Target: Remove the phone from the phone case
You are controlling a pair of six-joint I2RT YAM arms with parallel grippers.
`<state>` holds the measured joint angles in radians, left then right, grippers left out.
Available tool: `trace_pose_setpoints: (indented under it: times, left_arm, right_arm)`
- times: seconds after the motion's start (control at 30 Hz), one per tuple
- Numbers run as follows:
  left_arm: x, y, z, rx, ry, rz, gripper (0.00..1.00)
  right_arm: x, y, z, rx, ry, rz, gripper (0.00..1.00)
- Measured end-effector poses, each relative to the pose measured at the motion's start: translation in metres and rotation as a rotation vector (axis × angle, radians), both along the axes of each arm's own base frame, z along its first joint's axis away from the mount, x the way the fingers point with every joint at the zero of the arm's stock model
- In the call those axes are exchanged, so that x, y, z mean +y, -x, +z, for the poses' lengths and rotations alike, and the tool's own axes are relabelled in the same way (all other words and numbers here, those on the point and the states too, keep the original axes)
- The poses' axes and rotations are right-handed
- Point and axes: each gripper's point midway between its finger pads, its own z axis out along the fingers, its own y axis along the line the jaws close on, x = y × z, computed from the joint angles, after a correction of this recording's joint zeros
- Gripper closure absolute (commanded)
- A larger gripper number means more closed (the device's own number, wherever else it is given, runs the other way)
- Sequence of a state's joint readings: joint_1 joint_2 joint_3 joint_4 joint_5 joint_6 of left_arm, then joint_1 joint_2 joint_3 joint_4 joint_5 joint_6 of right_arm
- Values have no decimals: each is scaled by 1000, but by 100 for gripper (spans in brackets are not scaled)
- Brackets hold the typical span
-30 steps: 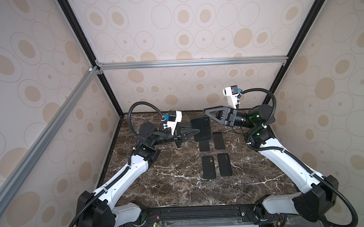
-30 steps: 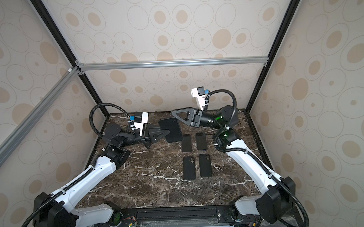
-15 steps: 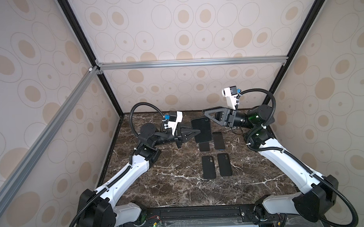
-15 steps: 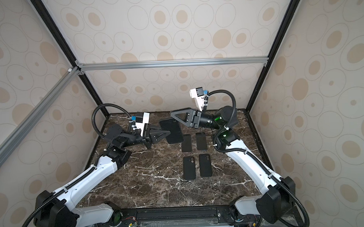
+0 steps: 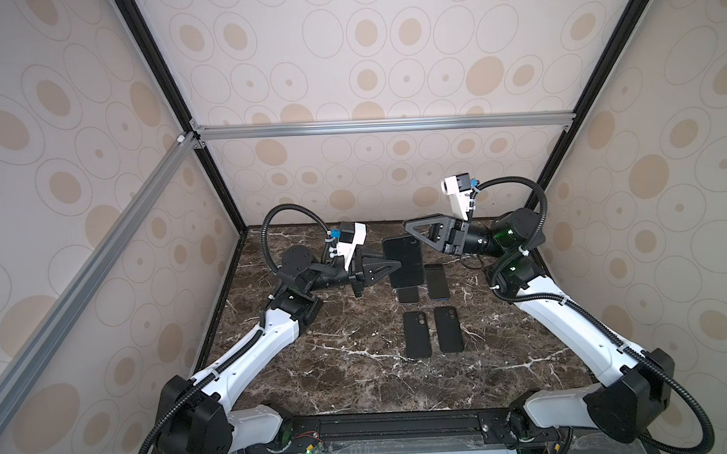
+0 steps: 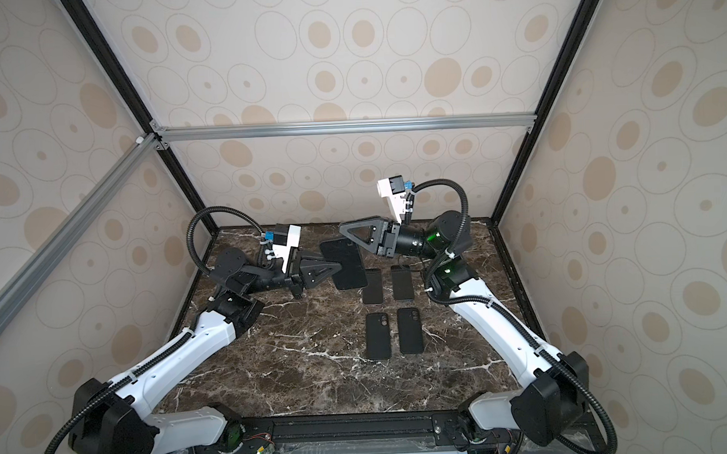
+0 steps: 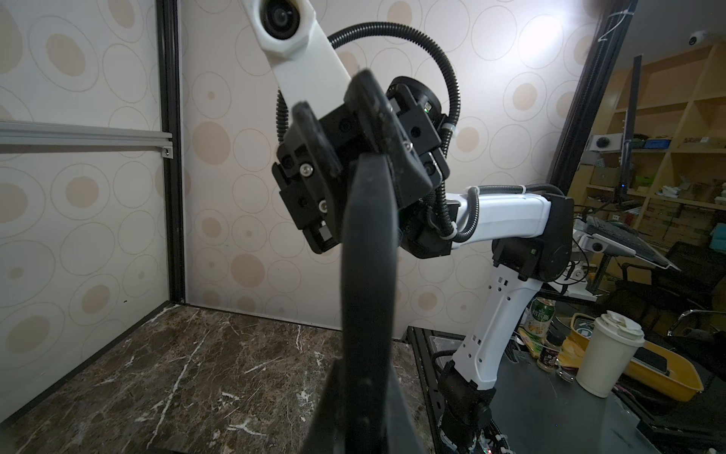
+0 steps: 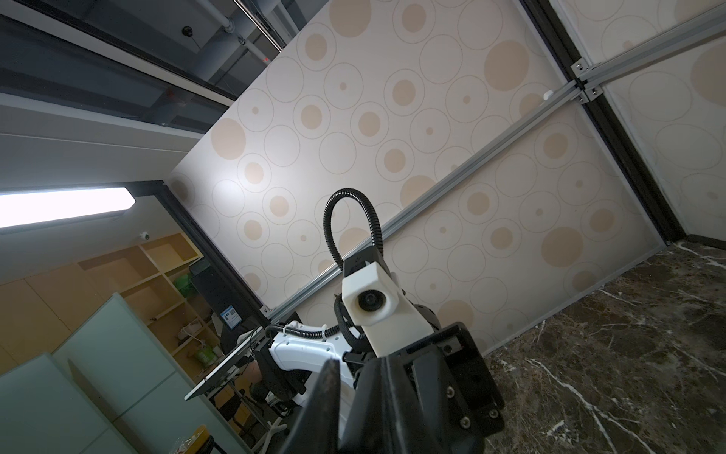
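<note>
The phone [image 5: 409,254] could slip and fall. The left gripper [image 5: 392,264] is closed tight on one long side of it and holds it up in the air, a little below the middle of both top views, over the table [image 5: 337,362]. That is only a thin bite. The right gripper [image 5: 407,227] sits right at the phone's upper corner, and a hard pull from it may tug the phone loose. Then the phone would drop onto the hard table or onto the four dark flat pieces [image 5: 417,334] lying just below. The right gripper is not pinching the corner yet; it is only closing beside it. If it grabs phone and case [image 6: 350,257] together, the two will likely not come apart. The phone is black, flat and thin, with round corners. Its wide face looks up at the top camera, a bit tilted. Phone and case are both dark, so no line between them shows.
</note>
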<state>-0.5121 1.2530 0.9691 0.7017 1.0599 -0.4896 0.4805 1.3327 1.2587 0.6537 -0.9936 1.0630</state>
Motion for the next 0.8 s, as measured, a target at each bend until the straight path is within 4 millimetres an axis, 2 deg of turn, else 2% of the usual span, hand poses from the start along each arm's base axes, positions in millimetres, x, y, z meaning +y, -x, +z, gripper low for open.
trace_pose_setpoints:
  times: [0.17, 0.5, 0.73, 0.8]
  left_arm:
    - [0, 1, 0, 4, -2, -6, 100]
    - [3, 0, -4, -56, -33, 44, 100]
    - [2, -5, -7, -90, -64, 70, 100]
    - [2, -4, -7, -89, -63, 68, 100]
  right_arm:
    - [0, 0, 1, 15, -6, 4, 91]
    - [2, -5, -2, 191, -11, 41, 100]
    - [2, -10, -7, 266, -9, 35, 99]
    - [1, -9, -5, 254, -11, 32, 92]
